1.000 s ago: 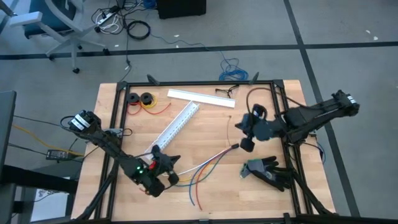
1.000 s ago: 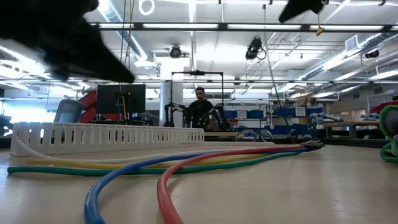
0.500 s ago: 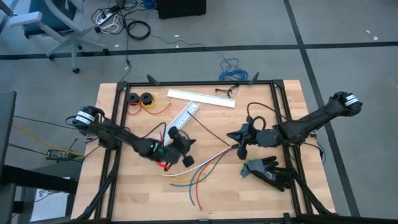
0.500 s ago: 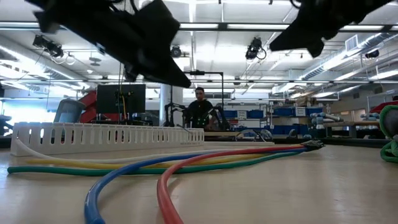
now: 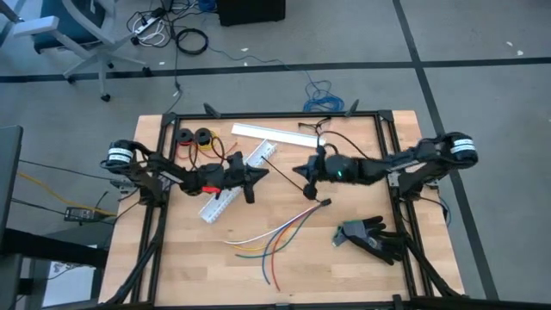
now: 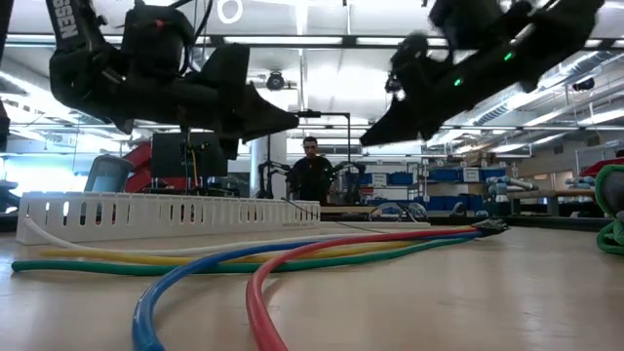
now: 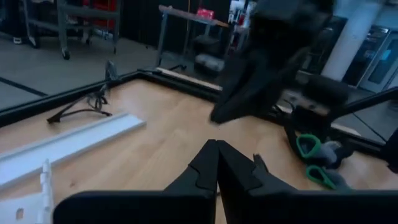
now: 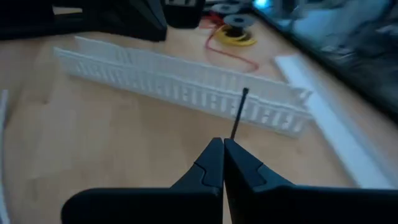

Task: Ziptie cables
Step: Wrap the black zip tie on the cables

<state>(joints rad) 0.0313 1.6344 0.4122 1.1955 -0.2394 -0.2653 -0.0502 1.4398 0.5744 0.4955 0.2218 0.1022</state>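
I hold nothing in my right claw (image 5: 308,175), left claw (image 5: 256,175) shut empty, and should move the right claw to the ziptie's free end by the slotted duct.

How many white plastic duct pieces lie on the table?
2. The slotted duct lies diagonally under the left arm. The flat white strip lies near the table's far edge. None seems hidden.
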